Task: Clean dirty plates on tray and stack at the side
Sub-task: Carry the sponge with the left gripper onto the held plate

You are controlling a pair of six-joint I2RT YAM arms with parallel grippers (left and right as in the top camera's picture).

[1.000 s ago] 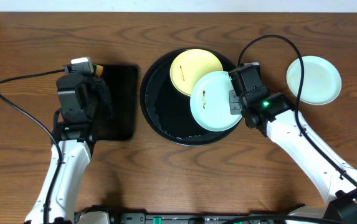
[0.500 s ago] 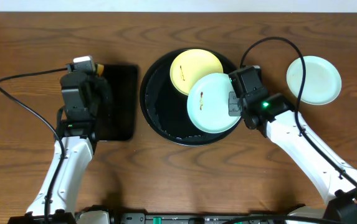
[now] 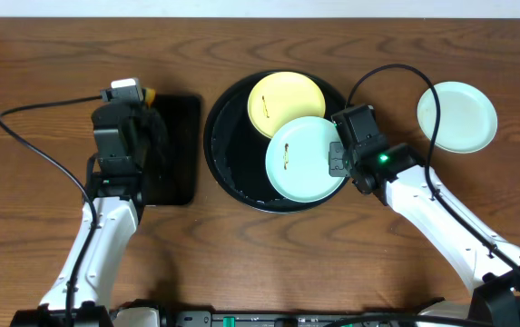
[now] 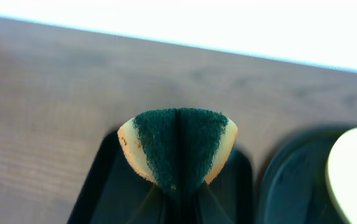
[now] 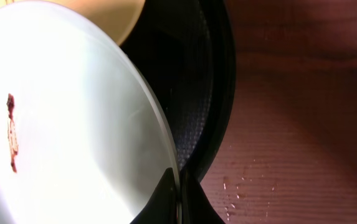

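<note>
Overhead, I am watching the left end effector (image 3: 140,98) clenching a sponge (image 3: 143,94) over the far edge of the rectangular tray (image 3: 176,150), at the left of the desk (image 3: 260,263). The right end effector (image 3: 336,156) is gripping the right rim of a mint plate (image 3: 303,159), which is sitting over the round tray (image 3: 216,154) and overlapping the near edge of the yellow plate (image 3: 285,102). A second mint plate (image 3: 456,116) is lying on bare wood, to the right of the round tray and apart from it.

In the left wrist view, the sponge (image 4: 178,146) is showing folded, green face outward with yellow edges, pinched from below.

In the right wrist view, the end effector (image 5: 179,190) is closing on the mint plate's (image 5: 72,124) edge. I am seeing a brown smear (image 5: 11,134) on that plate, with the round tray's rim (image 5: 218,93) showing beyond it.
</note>
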